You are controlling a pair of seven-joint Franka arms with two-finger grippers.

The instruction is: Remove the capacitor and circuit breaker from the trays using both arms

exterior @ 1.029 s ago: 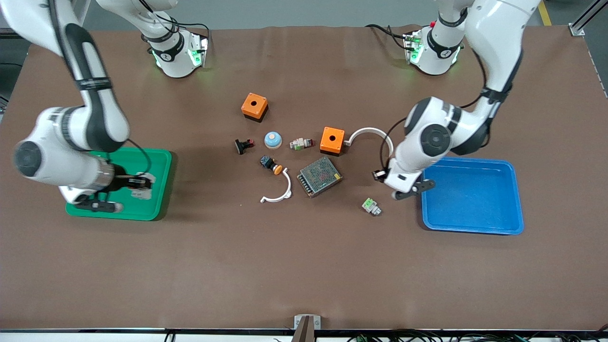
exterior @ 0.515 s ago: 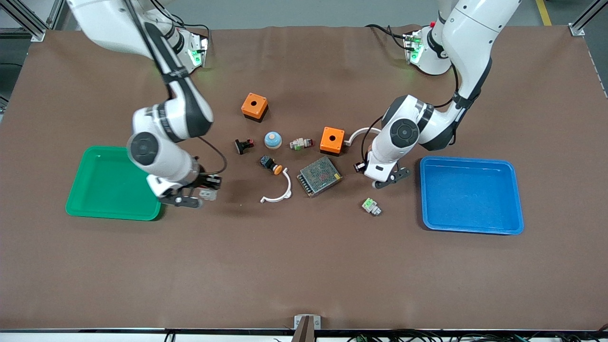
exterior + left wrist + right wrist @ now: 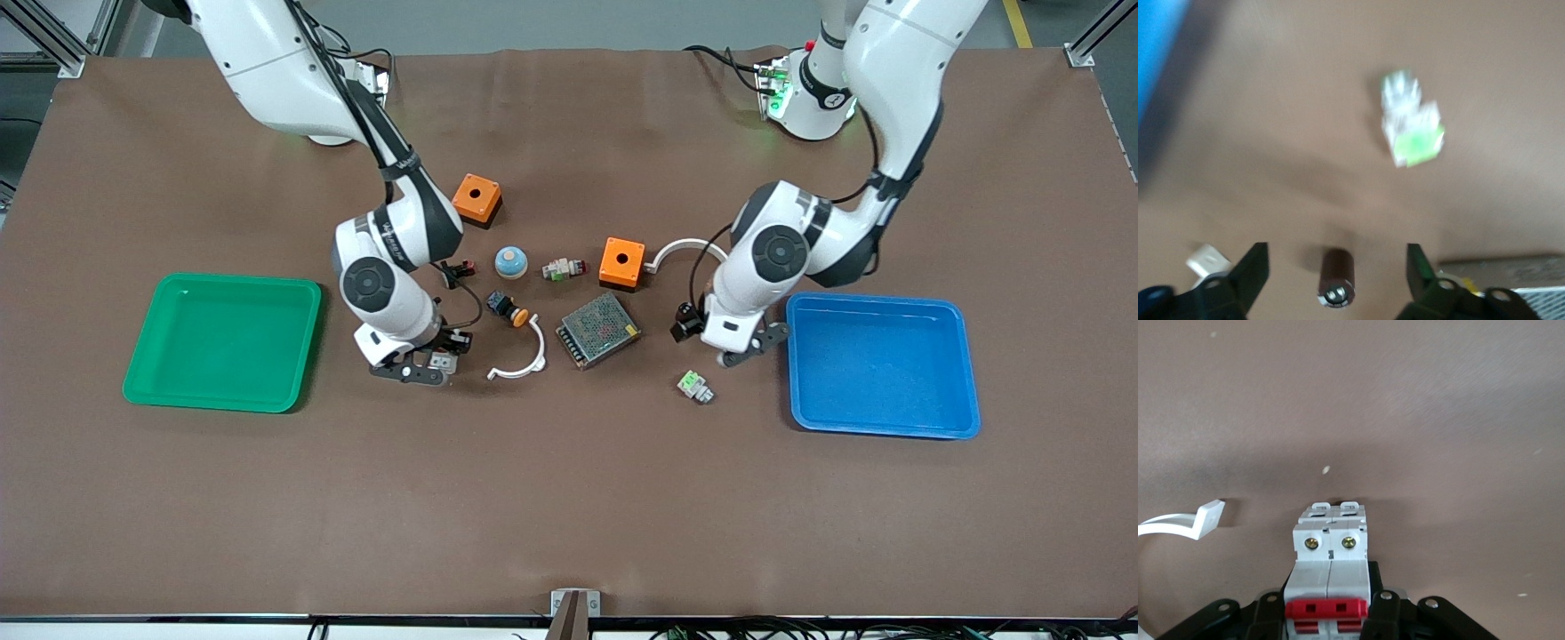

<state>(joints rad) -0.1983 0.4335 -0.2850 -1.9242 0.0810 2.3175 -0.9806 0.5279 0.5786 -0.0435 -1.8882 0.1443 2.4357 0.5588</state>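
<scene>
My right gripper (image 3: 425,364) is shut on the breaker (image 3: 438,361), a white block with red levers, low over the brown table between the green tray (image 3: 222,402) and a white curved part (image 3: 524,360). The right wrist view shows the breaker (image 3: 1330,547) clamped between the fingers (image 3: 1385,607). My left gripper (image 3: 742,348) is open, low over the table beside the blue tray (image 3: 880,425). In the left wrist view the capacitor (image 3: 1337,277), a dark brown cylinder, lies on the table between the open fingers (image 3: 1253,267). It is hidden in the front view.
A green-and-white terminal part (image 3: 694,387) lies just nearer the front camera than the left gripper. A metal-grille box (image 3: 598,330), two orange boxes (image 3: 621,262) (image 3: 476,198), a black push-button (image 3: 507,308), a clip part (image 3: 456,271) and a dome (image 3: 511,261) fill the table's middle.
My right arm swung from over the green tray toward the table's middle, carrying the breaker. My left gripper shifted toward the metal-grille box, then back a little toward the blue tray.
</scene>
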